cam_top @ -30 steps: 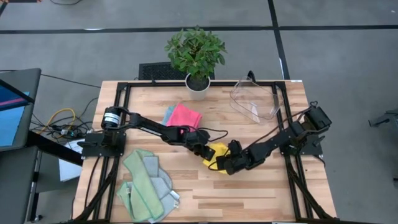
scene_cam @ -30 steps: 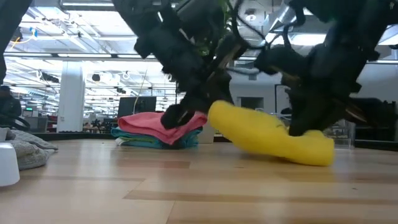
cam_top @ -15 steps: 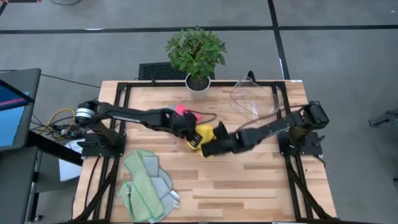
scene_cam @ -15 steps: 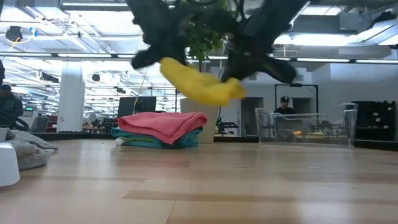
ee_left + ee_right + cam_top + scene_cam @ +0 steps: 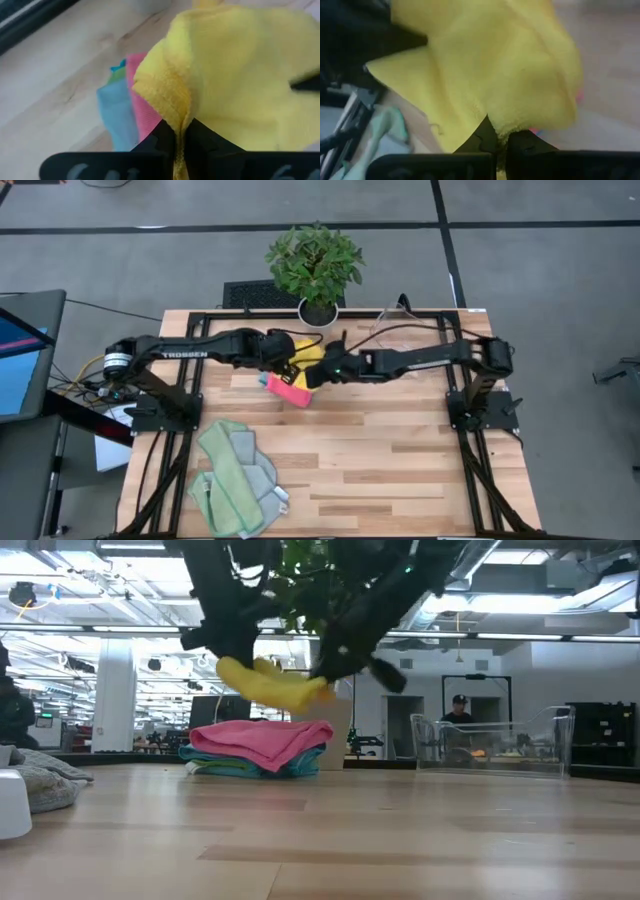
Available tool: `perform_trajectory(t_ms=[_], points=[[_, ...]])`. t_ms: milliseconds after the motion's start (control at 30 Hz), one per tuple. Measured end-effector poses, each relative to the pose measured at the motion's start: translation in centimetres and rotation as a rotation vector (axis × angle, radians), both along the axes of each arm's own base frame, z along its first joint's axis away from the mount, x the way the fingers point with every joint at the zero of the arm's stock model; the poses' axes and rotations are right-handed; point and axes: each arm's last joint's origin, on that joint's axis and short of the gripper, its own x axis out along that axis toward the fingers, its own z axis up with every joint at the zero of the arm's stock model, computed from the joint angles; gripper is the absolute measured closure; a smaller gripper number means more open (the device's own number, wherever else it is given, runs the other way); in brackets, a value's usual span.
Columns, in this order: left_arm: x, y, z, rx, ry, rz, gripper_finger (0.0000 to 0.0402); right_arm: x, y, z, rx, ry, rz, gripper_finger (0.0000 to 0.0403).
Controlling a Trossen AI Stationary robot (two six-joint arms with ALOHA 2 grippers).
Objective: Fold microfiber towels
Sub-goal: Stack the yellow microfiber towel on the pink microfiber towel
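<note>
A folded yellow towel [image 5: 306,357] hangs between my two grippers above a stack of folded towels, pink [image 5: 291,389] on top of teal and blue, which lies flat on the table. In the low view the yellow towel [image 5: 270,686] is clear above the pink stack [image 5: 258,743]. My left gripper [image 5: 286,358] is shut on the towel's left end, and my right gripper [image 5: 333,366] on its right end. Both grippers also show in the low view, left [image 5: 226,648] and right [image 5: 336,662]. My left gripper pinches a folded, several-layer edge of the yellow towel [image 5: 177,116] between its two fingers, coming from the table's left side. The towel is lifted clear and sags slack away from the fingers. My right gripper pinches the opposite edge of the yellow towel [image 5: 509,124] between its two fingers, coming from the table's right side. The towel is lifted clear and bulges slack beyond the fingers.
A potted plant [image 5: 317,314] stands at the far edge just behind the grippers. A clear plastic bin [image 5: 410,340] sits at the far right. A heap of sage green and pale towels [image 5: 236,476] lies at the near left. Bare tabletop [image 5: 400,460] lies at the near right.
Both grippers have lifted the yellow towel off the table's middle and carried it up and toward the far left. It rested on the wood then; now it hangs clear over the pink stack. Both grippers have stayed shut on it.
</note>
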Motion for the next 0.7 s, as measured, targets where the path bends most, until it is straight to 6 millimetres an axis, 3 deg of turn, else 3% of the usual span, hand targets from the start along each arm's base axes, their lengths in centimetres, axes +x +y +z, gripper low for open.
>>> perform_trajectory(t_ms=[233,467,567,700], points=[[-0.9,1.3,-0.6,0.007,0.088,-0.052,0.0390,2.9,-0.3,-2.3,0.012,0.001,0.030,0.0366],[-1.1,1.9,-2.7,-0.001,0.104,-0.047,0.0387,2.7,-0.2,-1.9,-0.058,0.037,0.000,0.0353],[-1.4,2.2,-3.6,-0.025,0.086,-0.024,0.0368,2.7,-0.4,-1.1,-0.081,0.014,0.015,0.0334],[-1.4,2.5,-3.8,-0.031,0.063,-0.017,0.0320,2.7,-0.6,-1.8,-0.037,0.039,0.047,0.0299]])
